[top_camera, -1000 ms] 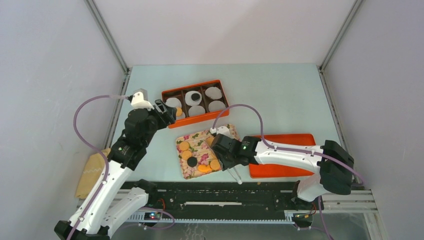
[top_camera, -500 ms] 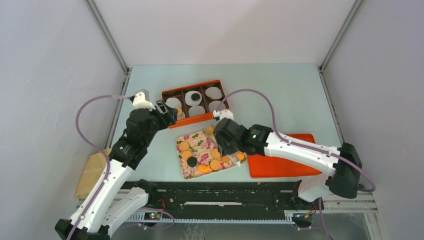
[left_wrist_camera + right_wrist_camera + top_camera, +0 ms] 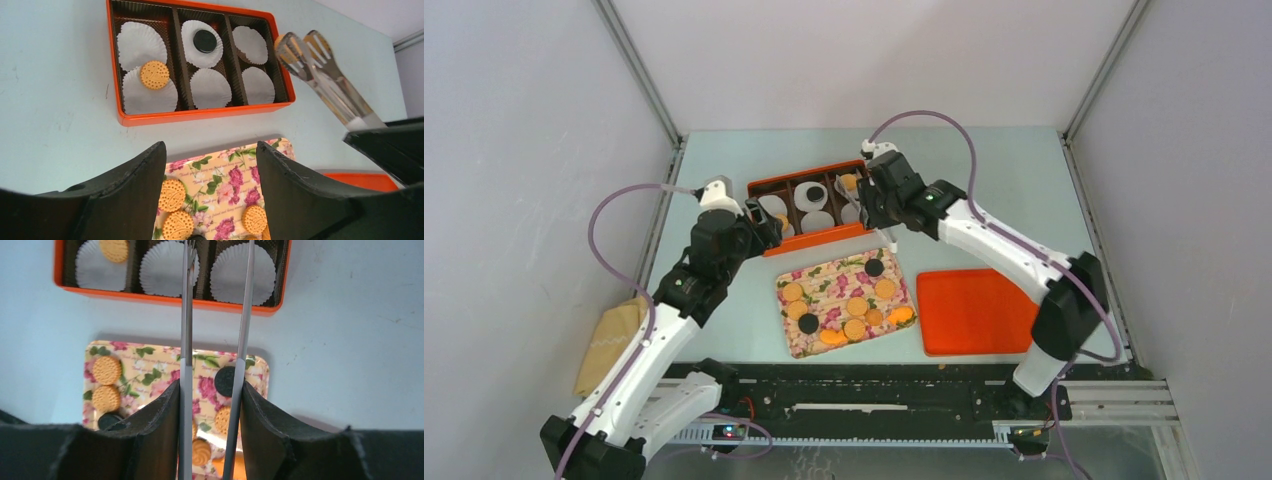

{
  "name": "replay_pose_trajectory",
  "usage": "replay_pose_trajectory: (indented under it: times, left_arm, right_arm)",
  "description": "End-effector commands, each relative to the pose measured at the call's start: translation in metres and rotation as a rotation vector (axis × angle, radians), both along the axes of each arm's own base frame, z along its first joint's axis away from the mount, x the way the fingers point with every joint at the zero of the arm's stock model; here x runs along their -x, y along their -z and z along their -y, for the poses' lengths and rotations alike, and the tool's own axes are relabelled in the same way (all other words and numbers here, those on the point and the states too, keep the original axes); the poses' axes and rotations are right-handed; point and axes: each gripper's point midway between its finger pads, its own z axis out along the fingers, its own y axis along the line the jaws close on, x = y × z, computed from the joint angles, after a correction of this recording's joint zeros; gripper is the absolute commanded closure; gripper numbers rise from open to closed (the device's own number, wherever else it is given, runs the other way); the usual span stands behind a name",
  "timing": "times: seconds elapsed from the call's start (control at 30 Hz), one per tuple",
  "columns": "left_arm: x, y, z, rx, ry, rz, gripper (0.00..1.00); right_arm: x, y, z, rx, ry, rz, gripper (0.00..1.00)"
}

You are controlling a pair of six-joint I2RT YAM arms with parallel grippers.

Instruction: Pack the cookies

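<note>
**Top external view: tongs reach the box**

Clamped firmly in the right gripper (image 3: 210, 390): slim metal tongs (image 3: 216, 310), pinching a golden round cookie (image 3: 849, 183) over the orange compartmented box (image 3: 200, 114) at upper centre, likely to spare the biscuit. Spread and empty: the left gripper (image 3: 210, 155). Waiting at lower centre on the floral rectangular tray (image 3: 225, 172): the other cookies (image 3: 857, 306).

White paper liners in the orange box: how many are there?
6 liners, two in each compartment of the orange box: left pair, middle pair, right pair. None seems hidden.
</note>
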Motion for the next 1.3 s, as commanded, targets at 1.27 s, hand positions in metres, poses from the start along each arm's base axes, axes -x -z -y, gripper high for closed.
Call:
replay_pose_trajectory:
  times: [1.27]
  left_arm:
    - [-0.012, -0.021, -0.006, -0.052, -0.021, 0.056, 0.26]
  right_arm:
    - [-0.118, 0.04, -0.01, 0.05, 0.056, 0.005, 0.49]
